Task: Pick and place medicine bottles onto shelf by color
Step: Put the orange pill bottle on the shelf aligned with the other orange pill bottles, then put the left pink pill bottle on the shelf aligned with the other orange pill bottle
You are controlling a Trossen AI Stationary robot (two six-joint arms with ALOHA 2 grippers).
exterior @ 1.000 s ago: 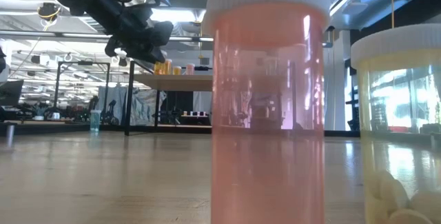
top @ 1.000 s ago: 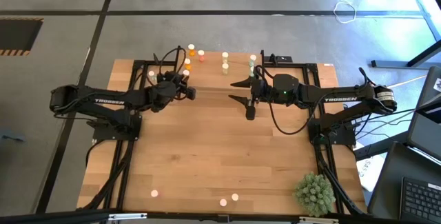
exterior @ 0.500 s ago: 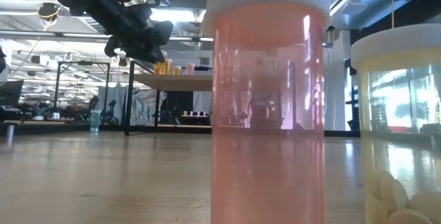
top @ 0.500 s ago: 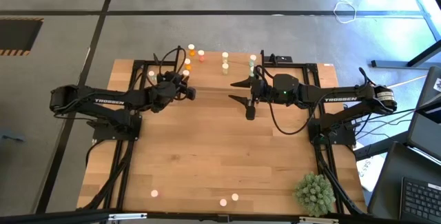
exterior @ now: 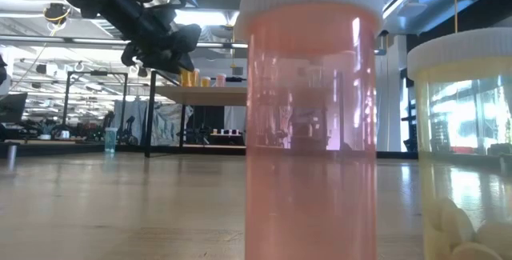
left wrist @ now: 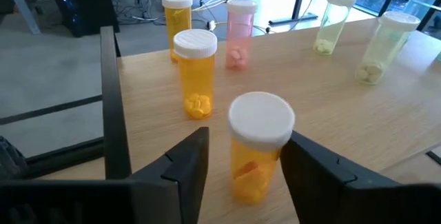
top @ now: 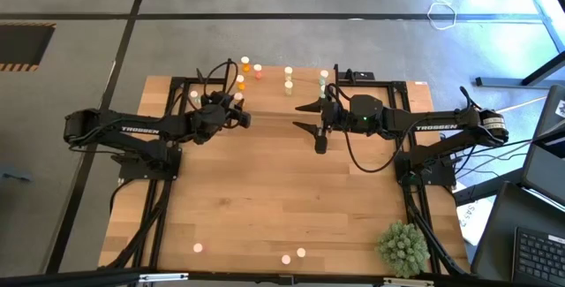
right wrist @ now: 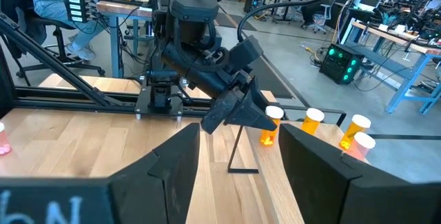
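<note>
Light plank tabletop (top: pixel 265 199) on a grey concrete floor crossed by dark lines. At the tabletop's near right corner, a spiky green plant (top: pixel 404 247); beyond that edge, part of a laptop (top: pixel 538 252). Along the near edge, three small bottles (top: pixel 286 259) well apart from the rest.

At the far edge, the shelf (exterior: pixel 216 94), a thin light board on black legs, carrying the other bottles. Seen from the left wrist: an orange bottle (left wrist: pixel 258 148) upright on the board between the fingers (left wrist: pixel 186 169) of the left claw (top: pixel 240 117). Jaws spread to either side of it, with a clear gap on one side and the other finger close against or just beside it; cannot tell which. Farther along the board, a second orange bottle (left wrist: pixel 195 72), a third (left wrist: pixel 177 14), a pink one (left wrist: pixel 240 34) and two pale ones (left wrist: pixel 331 23) near the opposite end.

Right claw (top: pixel 305 117) over the tabletop just in front of the shelf, jaws wide and holding nothing.

Only at table height: a pink bottle (exterior: pixel 308 132) filling the middle of the picture, a pale yellow bottle (exterior: pixel 472 148) beside it with tablets at the bottom, and a workshop hall with benches and ceiling lights behind. Only from the right wrist: the left arm from the front, more workbenches, a box with green lights (right wrist: pixel 337 62), and a seated person (right wrist: pixel 48 3) at a desk.
</note>
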